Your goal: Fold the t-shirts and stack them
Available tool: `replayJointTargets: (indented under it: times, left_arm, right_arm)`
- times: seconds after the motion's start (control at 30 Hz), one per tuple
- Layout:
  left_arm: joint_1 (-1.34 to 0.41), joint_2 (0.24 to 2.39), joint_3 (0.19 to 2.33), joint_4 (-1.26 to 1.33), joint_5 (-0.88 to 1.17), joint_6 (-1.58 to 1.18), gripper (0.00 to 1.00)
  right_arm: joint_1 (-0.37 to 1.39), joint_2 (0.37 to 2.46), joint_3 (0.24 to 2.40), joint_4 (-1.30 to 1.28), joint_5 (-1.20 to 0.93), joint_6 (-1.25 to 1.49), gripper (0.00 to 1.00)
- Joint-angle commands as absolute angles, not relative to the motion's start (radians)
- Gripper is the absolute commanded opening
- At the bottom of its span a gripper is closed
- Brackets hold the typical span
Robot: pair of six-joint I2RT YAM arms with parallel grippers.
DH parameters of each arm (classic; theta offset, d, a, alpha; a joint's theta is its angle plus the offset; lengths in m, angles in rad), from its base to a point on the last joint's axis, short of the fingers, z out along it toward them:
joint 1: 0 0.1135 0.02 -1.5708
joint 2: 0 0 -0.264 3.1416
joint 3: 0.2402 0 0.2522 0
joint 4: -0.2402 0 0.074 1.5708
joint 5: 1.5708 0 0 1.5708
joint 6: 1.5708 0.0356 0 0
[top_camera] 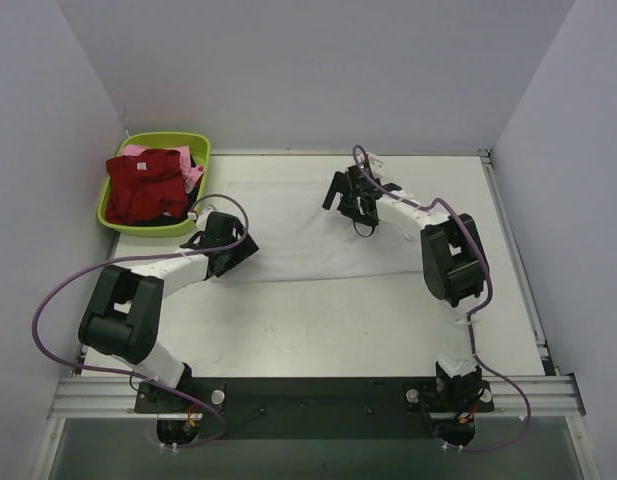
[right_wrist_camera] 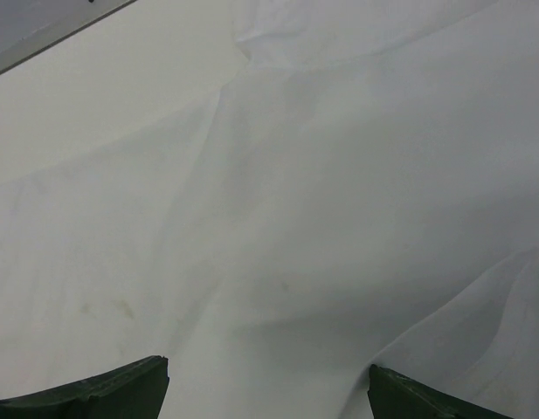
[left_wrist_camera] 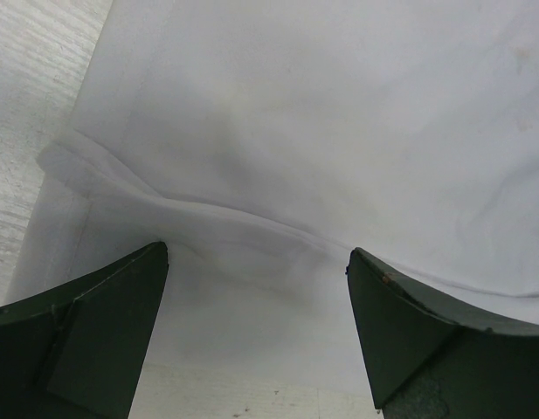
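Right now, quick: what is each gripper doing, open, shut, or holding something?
Left gripper: open, holding nothing, over the white t-shirt.
Right gripper: open, holding nothing, over the same shirt.

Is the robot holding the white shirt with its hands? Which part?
No, nothing is held. The left gripper and the right gripper are both open above the white t-shirt, which lies spread on the table.

In basin (top_camera: 148, 229), pink t-shirt (top_camera: 193, 178) mostly buried under dark red t-shirt (top_camera: 143, 185). Outline of white t-shirt (top_camera: 288, 240) lost against table (top_camera: 388, 330), far edge unclear. Wrist views: left fingers (left_wrist_camera: 94, 340), right fingers (right_wrist_camera: 94, 397) cropped by bottom edge.
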State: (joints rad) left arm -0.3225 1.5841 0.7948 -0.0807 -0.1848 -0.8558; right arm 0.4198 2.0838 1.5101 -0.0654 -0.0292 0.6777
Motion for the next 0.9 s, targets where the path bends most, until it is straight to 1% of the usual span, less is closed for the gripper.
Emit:
replayJointTargets:
  times: [0.0, 0.03, 0.13, 0.17, 0.2, 0.27, 0.37, 0.47, 0.57, 0.87]
  left_arm:
    - [-0.313, 1.560, 0.782, -0.068, -0.179, -0.842, 0.94]
    - [-0.313, 1.560, 0.782, -0.067, -0.178, -0.842, 0.94]
    - [-0.316, 1.536, 0.778, -0.072, -0.173, -0.839, 0.94]
    - [-0.316, 1.529, 0.775, -0.071, -0.170, -0.839, 0.94]
    - [-0.316, 1.511, 0.776, -0.071, -0.169, -0.838, 0.94]
    - [-0.321, 1.493, 0.779, -0.081, -0.161, -0.839, 0.94]
    - [-0.327, 1.448, 0.796, -0.113, -0.163, -0.841, 0.94]
    - [-0.328, 1.404, 0.808, -0.132, -0.178, -0.842, 0.94]
    - [-0.327, 1.405, 0.853, -0.155, -0.196, -0.836, 0.94]
    - [-0.328, 1.560, 0.963, -0.144, -0.192, -0.824, 0.94]
  right_arm:
    - [0.419, 2.062, 1.548, -0.029, 0.049, 0.670, 1.00]
    - [0.422, 2.048, 1.534, -0.029, 0.069, 0.666, 1.00]
    - [0.433, 1.907, 1.376, 0.073, 0.193, 0.623, 1.00]
    - [0.437, 1.822, 1.299, 0.106, 0.227, 0.611, 1.00]
    - [0.440, 1.778, 1.269, 0.115, 0.276, 0.582, 1.00]
    - [0.446, 1.658, 1.215, 0.111, 0.322, 0.551, 1.00]
    - [0.451, 1.536, 1.155, 0.048, 0.362, 0.520, 1.00]
    - [0.459, 1.465, 1.112, 0.003, 0.364, 0.515, 1.00]
    - [0.459, 1.430, 1.046, -0.023, 0.365, 0.529, 1.00]
    - [0.460, 1.413, 0.861, 0.057, 0.318, 0.581, 1.00]
